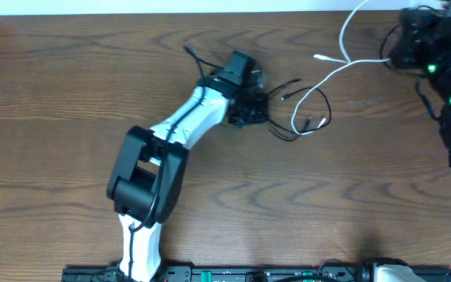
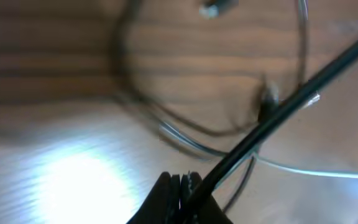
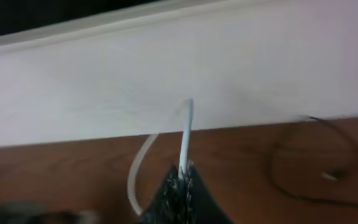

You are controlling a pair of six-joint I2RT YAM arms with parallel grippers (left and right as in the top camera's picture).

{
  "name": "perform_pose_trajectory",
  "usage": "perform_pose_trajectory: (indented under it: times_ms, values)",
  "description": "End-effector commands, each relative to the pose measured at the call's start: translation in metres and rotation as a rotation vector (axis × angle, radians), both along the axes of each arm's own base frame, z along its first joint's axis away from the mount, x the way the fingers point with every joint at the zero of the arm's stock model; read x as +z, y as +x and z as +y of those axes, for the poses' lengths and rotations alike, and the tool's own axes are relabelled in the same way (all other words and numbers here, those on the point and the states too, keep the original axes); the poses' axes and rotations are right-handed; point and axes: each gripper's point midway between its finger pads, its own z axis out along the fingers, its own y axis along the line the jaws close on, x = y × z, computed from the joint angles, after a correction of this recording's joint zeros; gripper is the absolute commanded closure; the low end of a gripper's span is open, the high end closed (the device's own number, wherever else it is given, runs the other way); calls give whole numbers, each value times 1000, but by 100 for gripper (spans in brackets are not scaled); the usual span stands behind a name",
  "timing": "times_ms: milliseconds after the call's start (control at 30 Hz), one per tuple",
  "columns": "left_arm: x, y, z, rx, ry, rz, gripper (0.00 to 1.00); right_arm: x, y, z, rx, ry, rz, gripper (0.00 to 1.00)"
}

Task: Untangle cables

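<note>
- The left claw [image 2: 182, 186], out at the middle of the overhead frame, is pinched tight on the thin black cable [image 2: 291, 102]. The cable runs taut from the tips toward the upper right of the wrist view, which looks to me like a grip for pulling.
- The right claw [image 3: 180, 180], in the top right corner overhead, is clamped shut on the thin white cable [image 3: 186, 130]. A short length stands up from its tips.
- Both cables cross in a loose loop just right of centre overhead, lying on the brown wooden worktop [image 1: 69, 94] between the two arms.
- With one colour per claw, this looks set up to draw them apart in opposite directions.
- The risk, to my eye, is that the crossing loop cinches rather than slips free.
</note>
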Motion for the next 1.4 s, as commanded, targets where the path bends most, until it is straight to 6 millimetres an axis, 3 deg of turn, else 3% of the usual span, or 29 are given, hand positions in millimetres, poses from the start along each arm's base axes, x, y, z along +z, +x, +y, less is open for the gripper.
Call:
perform_pose_trajectory:
  times_ms: [0,100,200,367,500,533,600,733,867,1067,1367]
  values:
    - [67,30,67,130,143,-215,92,2,-6,-62,-221,-26,3,99]
    - [109,31,111,225,184,-282,93,8,-14,-111,-387,-49,-21,99]
    - [132,26,144,298,216,-303,93,21,-21,-142,-470,-52,-71,99]
    - [132,15,189,387,333,-264,93,44,-34,-183,-559,28,-181,99]
    - [125,7,203,377,403,-237,93,45,-47,-216,-649,39,-201,99]
    - [125,7,211,394,443,-241,93,37,-50,-233,-691,39,-181,99]
    - [124,6,213,395,456,-241,92,22,-47,-244,-701,53,-137,99]
    - [124,6,211,390,445,-239,93,-19,-27,-243,-622,84,-13,99]
    - [123,4,207,378,425,-228,93,-32,-13,-250,-604,76,3,99]
    - [123,3,207,377,426,-223,93,-46,-11,-265,-645,16,46,99]
    - [123,3,207,377,426,-223,93,-140,-2,-316,-809,-10,286,99]
